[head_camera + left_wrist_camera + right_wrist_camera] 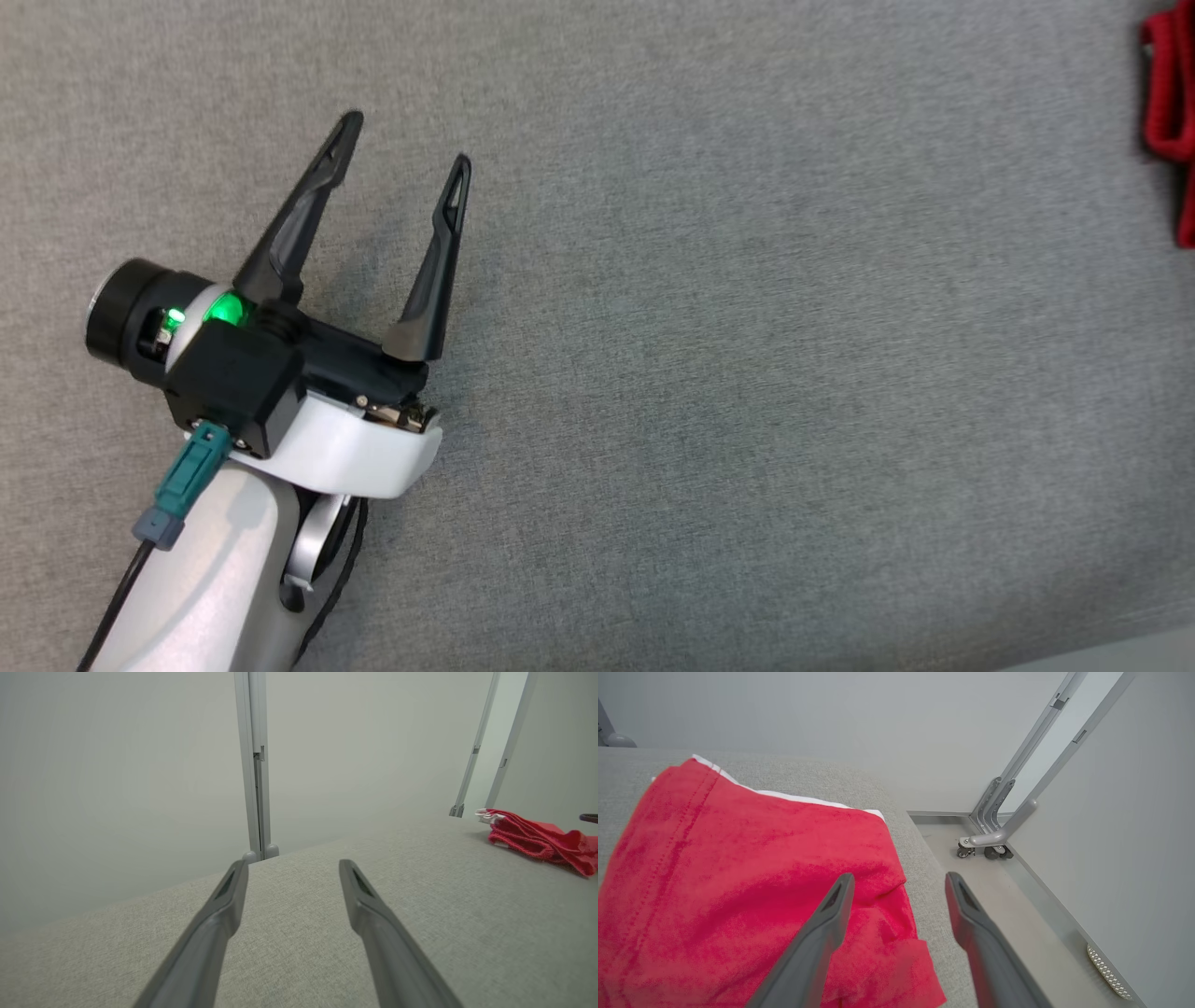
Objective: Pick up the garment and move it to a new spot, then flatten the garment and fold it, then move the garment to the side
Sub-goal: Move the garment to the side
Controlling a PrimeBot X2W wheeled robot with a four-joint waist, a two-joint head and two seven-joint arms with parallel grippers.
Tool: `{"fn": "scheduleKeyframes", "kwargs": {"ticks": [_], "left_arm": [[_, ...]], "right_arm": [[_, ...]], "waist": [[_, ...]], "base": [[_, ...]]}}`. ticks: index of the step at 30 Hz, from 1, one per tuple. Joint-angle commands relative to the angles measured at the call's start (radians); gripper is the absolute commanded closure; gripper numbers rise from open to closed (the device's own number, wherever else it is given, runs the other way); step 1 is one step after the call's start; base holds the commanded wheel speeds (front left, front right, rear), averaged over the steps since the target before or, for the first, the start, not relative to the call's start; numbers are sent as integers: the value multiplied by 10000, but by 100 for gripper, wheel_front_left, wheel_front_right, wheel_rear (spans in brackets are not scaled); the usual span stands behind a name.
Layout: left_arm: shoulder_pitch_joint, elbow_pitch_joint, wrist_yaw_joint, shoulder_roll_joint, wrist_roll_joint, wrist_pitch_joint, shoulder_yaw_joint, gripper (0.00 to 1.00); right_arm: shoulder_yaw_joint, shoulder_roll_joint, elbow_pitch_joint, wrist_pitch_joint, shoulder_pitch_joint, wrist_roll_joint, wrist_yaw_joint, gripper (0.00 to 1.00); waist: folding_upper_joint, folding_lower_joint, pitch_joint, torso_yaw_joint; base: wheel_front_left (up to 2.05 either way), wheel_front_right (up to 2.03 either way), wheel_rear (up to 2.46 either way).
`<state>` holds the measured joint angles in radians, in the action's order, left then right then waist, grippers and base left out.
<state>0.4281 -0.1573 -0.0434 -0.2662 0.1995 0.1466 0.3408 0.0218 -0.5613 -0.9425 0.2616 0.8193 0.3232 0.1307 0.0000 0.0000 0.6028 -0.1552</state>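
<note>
Head view: left gripper (406, 140) at the lower left above the grey fabric surface (747, 373), two dark fingers spread wide with nothing between them, green light lit at the wrist. Garment (1167, 93), red, cut off by the picture's right border, close to the surface's right edge and well apart from the left gripper; bare fabric between the two, nothing in the way. Left wrist view: left gripper (293, 863) low over the surface, jaws apart and empty. Upright metal post (254, 765) just beyond the far edge, straight ahead of the fingers, against a pale wall (117, 765). Slanted metal posts (474, 751), a pair, past the far right corner. Garment (537, 840) lying in low red folds near that corner. Right wrist view: right gripper (899, 877) above the garment's corner, jaws apart, gripping nothing; one finger over the red cloth, contact impossible to judge, the other over the surface's edge. Garment (738, 858) laid fairly flat beside that edge, white trim along its far side. Beyond the edge: grey floor (1008, 891), castor foot (994, 842) of a slanted metal frame, perforated white piece (1106, 970) at the wall's base.
</note>
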Motion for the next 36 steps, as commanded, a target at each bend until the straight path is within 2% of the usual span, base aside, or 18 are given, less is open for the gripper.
{"fn": "scheduleKeyframes", "kwargs": {"ticks": [1, 6, 12, 19, 25, 36], "left_arm": [[-201, 122, -68, 0, 96, 57, -12, 0], [-732, 470, -205, 46, 327, 213, -72, 0], [-1447, 774, -453, 121, 638, 379, -238, 0], [-2246, 1067, -801, 324, 1034, 592, -509, 0], [-2796, 1420, -1049, 502, 1339, 731, -687, 0], [-3844, 2126, -1442, 304, 1578, 870, -1178, 0]], "right_arm": [[327, 237, 314, 43, -462, -87, 1, 0], [1085, 1352, 1694, 42, -1824, -525, 0, 0], [1430, 2746, 3579, 43, -3369, -874, 1, 0], [1167, 4123, 5606, 25, -4852, -1310, 1, 0], [816, 4643, 6771, -34, -5785, -1491, 1, 0], [314, 4896, 7983, -764, -7064, -1720, 1, 0]], "waist": [[0, 0, -467, -147], [0, 0, -1390, -298], [0, 0, -2400, -164], [0, 0, -3326, 341], [0, 0, -3947, 1164], [0, 0, -4980, 2091]], "base": [[0, 0, 0], [0, 0, 0], [0, 0, 0], [0, 0, 0], [0, 0, 0], [0, 0, 0]]}}
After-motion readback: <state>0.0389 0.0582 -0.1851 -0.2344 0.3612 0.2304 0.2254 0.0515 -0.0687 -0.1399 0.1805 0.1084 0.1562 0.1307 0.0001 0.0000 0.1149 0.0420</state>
